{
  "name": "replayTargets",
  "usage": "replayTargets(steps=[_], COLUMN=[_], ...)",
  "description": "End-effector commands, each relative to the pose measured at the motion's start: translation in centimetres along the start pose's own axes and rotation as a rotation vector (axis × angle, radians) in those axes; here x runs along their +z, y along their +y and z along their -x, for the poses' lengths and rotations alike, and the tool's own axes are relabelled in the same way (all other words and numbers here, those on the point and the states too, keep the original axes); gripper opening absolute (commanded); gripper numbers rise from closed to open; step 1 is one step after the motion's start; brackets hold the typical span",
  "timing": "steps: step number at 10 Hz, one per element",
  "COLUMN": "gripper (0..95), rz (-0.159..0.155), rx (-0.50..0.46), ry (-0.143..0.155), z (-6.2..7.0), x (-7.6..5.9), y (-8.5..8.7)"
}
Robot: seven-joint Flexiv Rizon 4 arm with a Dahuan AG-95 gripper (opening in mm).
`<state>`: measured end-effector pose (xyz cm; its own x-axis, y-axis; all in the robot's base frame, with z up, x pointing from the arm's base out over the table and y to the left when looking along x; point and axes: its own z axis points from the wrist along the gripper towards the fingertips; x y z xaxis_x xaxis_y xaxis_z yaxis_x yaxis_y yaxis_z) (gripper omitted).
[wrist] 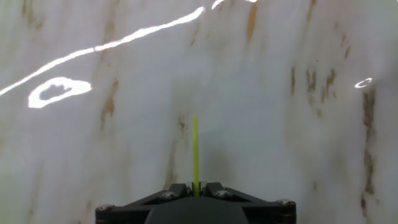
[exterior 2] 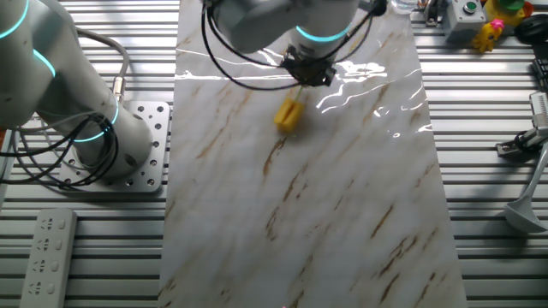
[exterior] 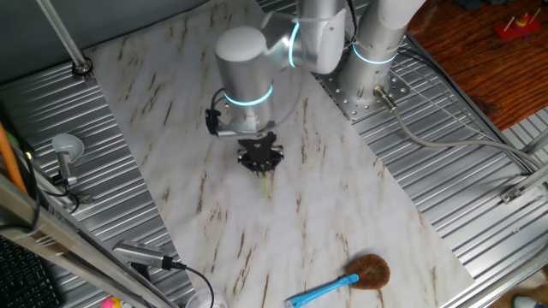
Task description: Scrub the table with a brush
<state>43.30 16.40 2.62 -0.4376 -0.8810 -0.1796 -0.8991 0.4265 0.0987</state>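
Holding the brush point(exterior 2: 289, 113) pinched in my gripper point(exterior: 260, 159), I had its yellow end down near the middle of the table point(exterior 2: 342, 214); I judged the scrubbing underway, with most of the sheet left.

Two high opposing views over the table point(exterior: 342, 205); hand view close, downward.

You look at a ribbed grey metal surface point(exterior: 479, 205) all round | red-brown wooden floor point(exterior: 467, 47) at the far corner | grey camera point(exterior 2: 44, 257) lying on the ribs | blue-handled brush point(exterior: 342, 281) near one edge | bright overhead light glares in streaks.
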Motion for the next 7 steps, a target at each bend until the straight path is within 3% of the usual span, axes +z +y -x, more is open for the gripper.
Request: replayTargets(steps=[1,4,7], gripper=[0.0,0.0,0.0], rz=[-0.003,-0.003,-0.029], rx=[0.010,0.023,-0.047], ry=[-0.007,-0.008,0.038], z=[0.9,2.2,3.2], x=[0.6,1.1,1.3], y=[-0.2,-0.2,-1.8])
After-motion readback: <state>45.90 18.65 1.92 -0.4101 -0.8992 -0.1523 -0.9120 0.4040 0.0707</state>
